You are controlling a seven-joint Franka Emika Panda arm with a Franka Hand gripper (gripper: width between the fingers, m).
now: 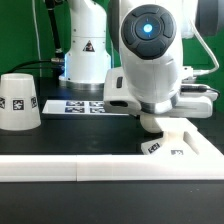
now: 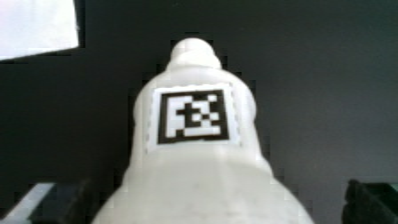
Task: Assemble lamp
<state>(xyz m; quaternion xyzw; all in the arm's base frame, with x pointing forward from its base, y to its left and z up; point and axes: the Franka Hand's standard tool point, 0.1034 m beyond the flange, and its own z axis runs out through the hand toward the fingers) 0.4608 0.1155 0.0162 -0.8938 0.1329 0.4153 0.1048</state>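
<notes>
The white bulb (image 2: 196,130), with a square tag on its side, fills the wrist view; its narrow end points away and its wide end lies between my fingers (image 2: 43,200). My gripper (image 2: 210,205) is open around that wide end, and a strip of dark table shows between the bulb and one finger. In the exterior view my gripper (image 1: 152,118) is low, just behind the flat square base (image 1: 178,146), with the bulb (image 1: 150,124) under it. The cone shade (image 1: 18,101) stands on the exterior view's left.
The marker board (image 1: 85,105) lies at the back of the black table. The long white rail (image 1: 90,171) runs along the front edge. A white corner (image 2: 36,30) shows in the wrist view; I cannot tell which part it is.
</notes>
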